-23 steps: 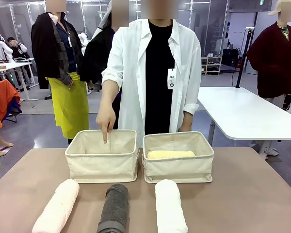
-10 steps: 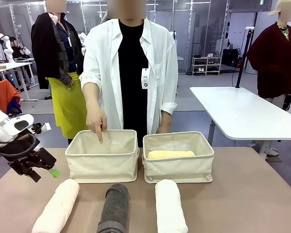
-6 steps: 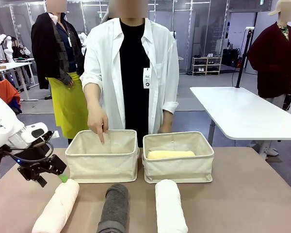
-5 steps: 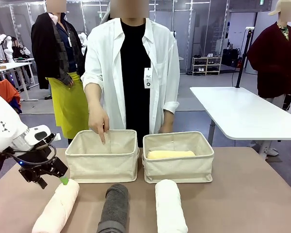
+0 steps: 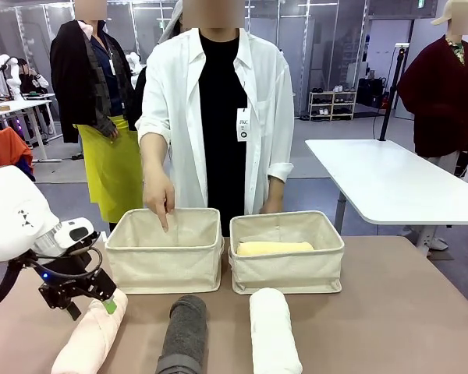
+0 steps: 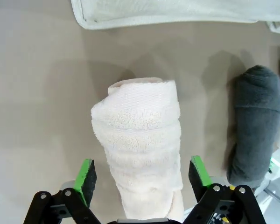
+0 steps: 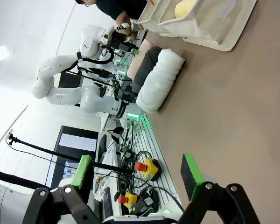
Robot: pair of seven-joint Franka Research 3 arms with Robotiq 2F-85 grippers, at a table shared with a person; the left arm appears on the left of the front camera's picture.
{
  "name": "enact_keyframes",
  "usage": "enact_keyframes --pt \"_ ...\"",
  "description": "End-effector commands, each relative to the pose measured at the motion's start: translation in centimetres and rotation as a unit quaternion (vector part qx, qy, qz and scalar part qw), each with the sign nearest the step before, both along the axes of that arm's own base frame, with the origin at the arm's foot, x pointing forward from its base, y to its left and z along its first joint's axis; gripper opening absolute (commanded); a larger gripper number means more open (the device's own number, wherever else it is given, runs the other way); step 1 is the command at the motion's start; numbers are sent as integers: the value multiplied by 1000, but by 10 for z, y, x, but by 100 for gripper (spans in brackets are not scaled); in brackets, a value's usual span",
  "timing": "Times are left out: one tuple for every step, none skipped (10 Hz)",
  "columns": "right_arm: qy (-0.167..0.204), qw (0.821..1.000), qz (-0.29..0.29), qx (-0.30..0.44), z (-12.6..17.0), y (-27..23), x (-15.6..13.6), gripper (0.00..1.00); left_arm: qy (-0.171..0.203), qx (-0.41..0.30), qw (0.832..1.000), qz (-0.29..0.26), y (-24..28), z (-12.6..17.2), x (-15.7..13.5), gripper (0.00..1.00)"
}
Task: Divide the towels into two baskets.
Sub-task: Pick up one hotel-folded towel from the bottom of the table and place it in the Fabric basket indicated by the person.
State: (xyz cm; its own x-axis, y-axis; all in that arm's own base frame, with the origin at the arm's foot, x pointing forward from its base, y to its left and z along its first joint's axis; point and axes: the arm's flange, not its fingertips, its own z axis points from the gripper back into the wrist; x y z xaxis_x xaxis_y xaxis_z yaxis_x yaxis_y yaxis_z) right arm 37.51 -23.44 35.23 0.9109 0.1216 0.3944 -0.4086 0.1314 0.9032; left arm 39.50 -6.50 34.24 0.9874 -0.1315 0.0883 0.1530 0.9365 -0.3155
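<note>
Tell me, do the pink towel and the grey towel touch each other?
Apart. The left wrist view shows a strip of bare table between the pink towel and the grey towel.

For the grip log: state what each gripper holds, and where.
Nothing held. The left gripper straddles the pink towel, jaws open; the right gripper is open, empty.
</note>
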Motion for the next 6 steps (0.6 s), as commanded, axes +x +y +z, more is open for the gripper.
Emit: enact_keyframes --pt "2 1000 -5 -5 3 4 -4 95 -7 9 1000 8 -5 -30 -50 100" --pt "2 1000 -5 -5 3 4 -4 95 0 7 1000 -1 -6 -36 -53 100" --pt "2 1000 -5 -5 3 4 -4 95 2 11 1000 -9 -7 -41 -56 100" --pt "2 1000 -5 -5 3 4 -4 95 7 14 1000 -17 -8 -45 -57 100" --pt "2 1000 -5 -5 3 4 -4 95 14 21 1000 -18 -7 -47 -59 100" --pt "2 1000 -5 -5 3 4 -4 95 17 21 999 -24 -6 -49 -60 97"
